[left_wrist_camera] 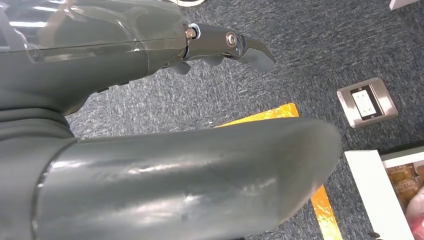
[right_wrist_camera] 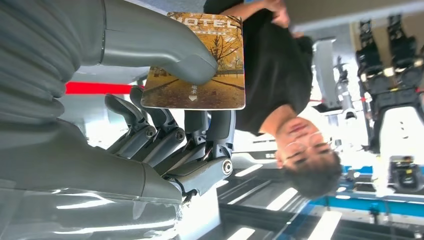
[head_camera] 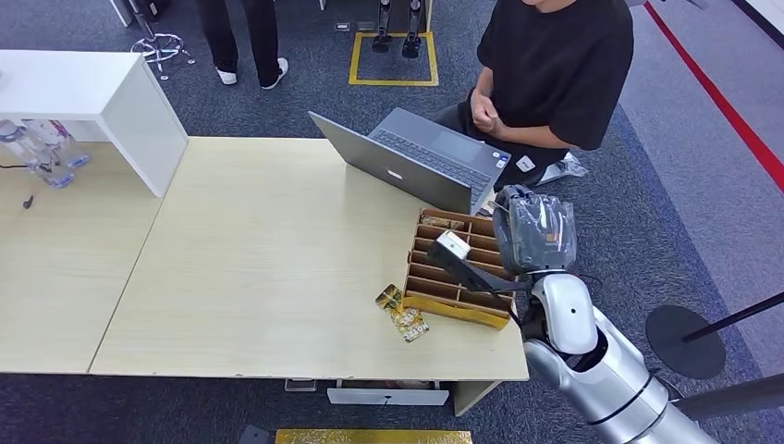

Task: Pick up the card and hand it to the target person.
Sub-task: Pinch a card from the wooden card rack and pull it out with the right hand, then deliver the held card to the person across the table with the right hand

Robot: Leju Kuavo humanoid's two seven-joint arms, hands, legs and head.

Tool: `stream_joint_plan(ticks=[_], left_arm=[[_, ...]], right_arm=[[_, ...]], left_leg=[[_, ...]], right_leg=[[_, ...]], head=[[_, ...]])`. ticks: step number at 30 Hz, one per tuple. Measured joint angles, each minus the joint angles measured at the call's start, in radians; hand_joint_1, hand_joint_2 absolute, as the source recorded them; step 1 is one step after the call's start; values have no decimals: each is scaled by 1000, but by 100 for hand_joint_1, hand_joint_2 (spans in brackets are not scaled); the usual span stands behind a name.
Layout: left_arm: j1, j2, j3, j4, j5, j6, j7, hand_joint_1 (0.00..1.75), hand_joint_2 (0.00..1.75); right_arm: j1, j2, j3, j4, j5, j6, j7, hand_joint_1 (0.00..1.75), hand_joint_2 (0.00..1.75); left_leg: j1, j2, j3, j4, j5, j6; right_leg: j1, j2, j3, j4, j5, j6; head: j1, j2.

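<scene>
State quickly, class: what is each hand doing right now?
Left hand: holds nothing; open.
Right hand: holding the card between thumb and fingers.

Card point(right_wrist_camera: 200, 65): golden-yellow autumn tree scene, white "HOTEL" lettering along one edge.
Right hand point(right_wrist_camera: 165, 125): grey thumb, darker grey fingers, silver arm.
Left hand point(left_wrist_camera: 175, 165): plain grey.
Table point(head_camera: 259, 268): pale wood grain.
Box point(head_camera: 458, 277): brown cardboard dividers, yellow-gold outer face.
Loose cards point(head_camera: 403, 313): gold and yellow print.
Laptop point(head_camera: 416, 157): grey.
Person point(head_camera: 555, 65): black shirt.
Shelf point(head_camera: 102, 92): white.
Floor point(head_camera: 305, 92): dark blue-grey speckled carpet, with a yellow square outline point(head_camera: 393, 60) and a red line point(head_camera: 721, 102).
Floor socket point(left_wrist_camera: 367, 102): silver plate, white insert.
</scene>
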Motion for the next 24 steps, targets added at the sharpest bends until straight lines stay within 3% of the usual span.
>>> stream_joint_plan(ticks=[16,24], left_arm=[[-11,-5,-25,0,0,-4,10,0,0],[-17,-8,-42,0,0,-5,13,0,0]], right_arm=[[-11,-86,-100,13,-59,-40,10,169,175],[-9,-86,-95,76,-43,-85,3,156,175]], left_leg=[[0,0,0,0,0,0],[0,0,0,0,0,0]], right_leg=[[0,0,0,0,0,0],[0,0,0,0,0,0]], head=[[0,0],[0,0]])
